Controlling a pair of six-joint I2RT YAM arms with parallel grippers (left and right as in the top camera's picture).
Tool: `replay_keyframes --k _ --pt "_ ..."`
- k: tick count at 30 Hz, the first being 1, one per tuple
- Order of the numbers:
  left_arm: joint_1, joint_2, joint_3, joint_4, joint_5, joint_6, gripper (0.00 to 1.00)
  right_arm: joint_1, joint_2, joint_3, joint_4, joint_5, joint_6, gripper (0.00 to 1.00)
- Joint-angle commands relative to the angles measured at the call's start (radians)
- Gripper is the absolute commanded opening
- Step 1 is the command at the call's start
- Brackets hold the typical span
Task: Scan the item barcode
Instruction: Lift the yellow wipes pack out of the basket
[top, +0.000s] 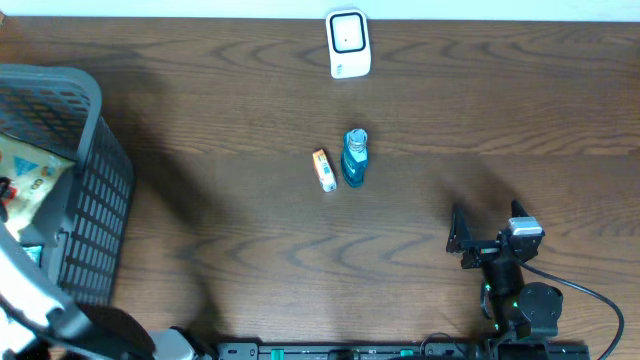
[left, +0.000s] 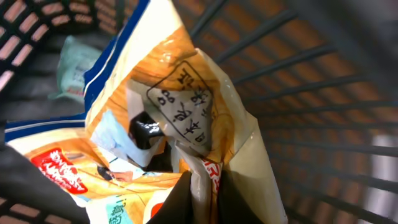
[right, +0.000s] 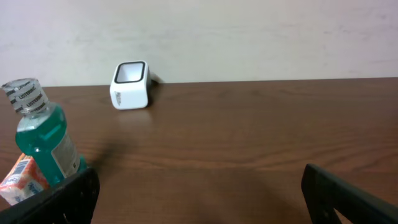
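Lifting the bag (left: 180, 106) straight up clear of the basket (top: 95, 100) wall seems wise, since the left gripper (left: 204, 186) is clamped only on its crinkly edge inside there, while the right gripper (top: 485, 228) rests jaws apart.

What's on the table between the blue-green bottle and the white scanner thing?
Nothing. Only bare brown table lies between the bottle and the scanner; the overhead view shows it plainly.

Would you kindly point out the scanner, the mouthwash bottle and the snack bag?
scanner (top: 347, 36), overhead view, its dark window
mouthwash bottle (top: 354, 168), overhead view, its blue-green body
snack bag (left: 180, 109), left wrist view, its printed panel
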Motion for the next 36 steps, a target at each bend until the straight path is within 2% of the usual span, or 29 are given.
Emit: replay_keyframes --k 1,7,14,18,22,30,33,36 --pt "0.0 -0.067 0.008 0.058 -0.035 0.021 0.07 0.003 -0.001 -0.001 -0.004 0.003 -0.013 0.99" --pt "0.0 -0.219 0.008 0.163 0.007 0.028 0.07 0.003 -0.002 -0.001 -0.004 0.003 -0.013 0.99" --pt "-0.006 -0.373 0.008 0.231 0.318 0.028 0.07 0.003 -0.001 -0.001 -0.004 0.003 -0.013 0.99" --pt "-0.063 -0.403 0.008 0.293 0.526 0.066 0.07 0.003 -0.001 -0.001 -0.004 0.003 -0.013 0.99" --pt "-0.18 -0.401 0.007 0.321 0.653 0.236 0.07 0.003 -0.001 -0.001 -0.004 0.003 -0.013 0.99" --pt "-0.512 -0.346 0.002 0.225 0.654 0.748 0.07 0.003 -0.001 -0.001 -0.004 0.003 -0.013 0.99" --pt "-0.613 -0.304 -0.009 0.177 0.654 0.904 0.07 0.003 -0.001 -0.001 -0.004 0.003 -0.013 0.99" --pt "-0.695 -0.248 -0.016 0.143 0.653 0.999 0.07 0.003 -0.001 -0.001 -0.004 0.003 -0.013 0.99"
